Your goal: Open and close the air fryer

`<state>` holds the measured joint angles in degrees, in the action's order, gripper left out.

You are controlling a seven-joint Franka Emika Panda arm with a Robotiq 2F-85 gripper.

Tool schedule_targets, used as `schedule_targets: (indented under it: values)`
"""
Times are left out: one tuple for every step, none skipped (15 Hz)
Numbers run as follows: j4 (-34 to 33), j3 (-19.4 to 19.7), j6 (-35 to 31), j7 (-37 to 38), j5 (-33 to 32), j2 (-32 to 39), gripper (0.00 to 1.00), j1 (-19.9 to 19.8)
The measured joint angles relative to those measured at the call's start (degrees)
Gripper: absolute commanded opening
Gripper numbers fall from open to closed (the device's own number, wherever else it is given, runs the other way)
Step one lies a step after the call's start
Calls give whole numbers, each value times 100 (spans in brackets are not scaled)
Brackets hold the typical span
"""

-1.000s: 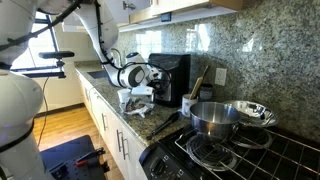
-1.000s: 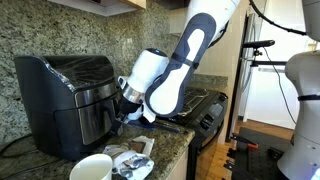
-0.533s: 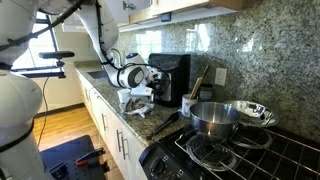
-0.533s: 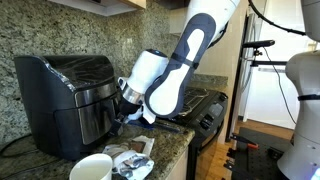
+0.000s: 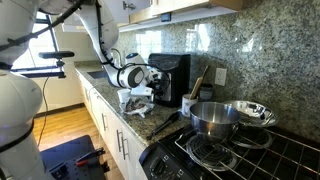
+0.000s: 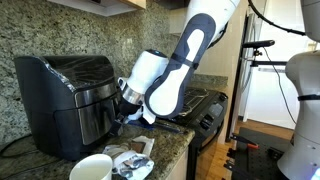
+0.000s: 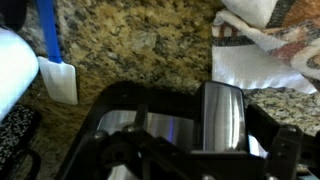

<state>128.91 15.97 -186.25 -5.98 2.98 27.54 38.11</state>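
Note:
The air fryer (image 5: 172, 72) is a glossy black box with silvery trim, standing on the granite counter against the backsplash; it also shows from the other side (image 6: 62, 92). In both exterior views my gripper (image 5: 155, 82) (image 6: 122, 104) is right at its front, level with the drawer. In the wrist view the air fryer (image 7: 140, 125) fills the lower half, and its silvery drawer handle (image 7: 223, 115) sits between the dark fingers of the gripper (image 7: 215, 160). The jaws stand open on either side of the handle. The drawer looks pushed in.
A steel pot (image 5: 213, 117) and a steel bowl (image 5: 250, 110) sit on the stove (image 5: 240, 158) beside the fryer. A crumpled cloth (image 5: 136, 100) lies under the arm. A white mug (image 6: 92, 168) stands at the counter's front. A blue-handled spatula (image 7: 55, 70) lies nearby.

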Motion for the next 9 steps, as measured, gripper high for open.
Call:
schedule_targets:
  values:
    - [-1, -23, 0, -3, -1, 0, 100, -14]
    - [-3, -71, 0, -1, -60, 0, 100, -56]
    - [-7, -142, 0, 0, -127, 0, 100, -121]
    - [-23, -238, -1, 0, -212, 1, 100, -210]
    - [-47, -336, -1, 0, -259, 0, 100, -301]
    - [-48, -378, -1, 0, -267, 0, 100, -345]
    - [-49, -397, -1, 0, -271, 0, 100, -362]
    - [-49, -406, -1, 0, -271, 0, 100, -372]
    - [-49, -410, -1, 0, -271, 0, 100, -376]
